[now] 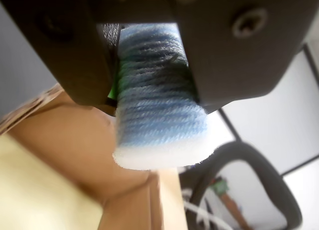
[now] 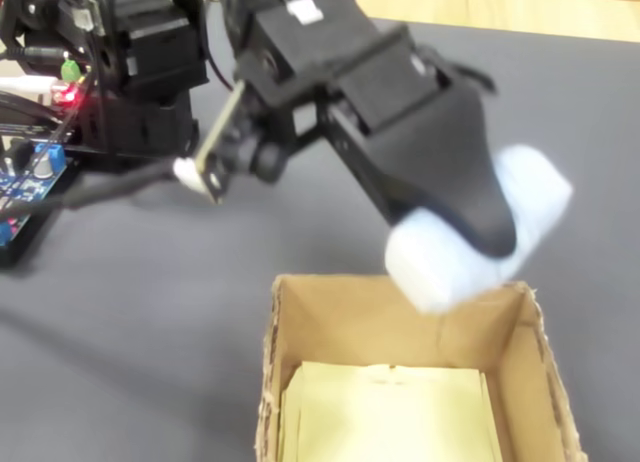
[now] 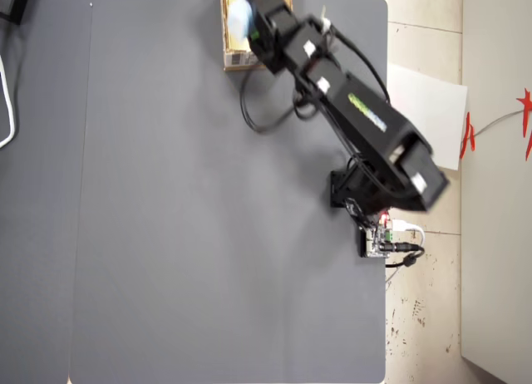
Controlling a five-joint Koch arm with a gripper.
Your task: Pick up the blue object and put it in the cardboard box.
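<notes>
The black hand (image 2: 470, 244) is closed around the small spool of pale blue yarn, which hangs in the air just above the far rim of the small tan cardboard box (image 2: 275, 352) with its pale yellow inside. In the fixed view the spool sticks out on both sides of the dark finger (image 2: 455, 172), so its long axis runs across the hand, tilted, with one rounded end low toward the box wall and the other end higher to the right. In the wrist view the spool (image 1: 159, 125) is pressed between the two dark jaws and its white end points down beside the brown box edge (image 1: 75, 135). Behind the hand, in the fixed view, stands the black arm base with a small blue circuit board (image 2: 28, 177) and wires, well apart from the box. In the overhead view the box (image 3: 237, 60) sits at the top edge of the grey tabletop (image 3: 183, 218), and a wide free surface lies below the hand (image 3: 245, 18).
</notes>
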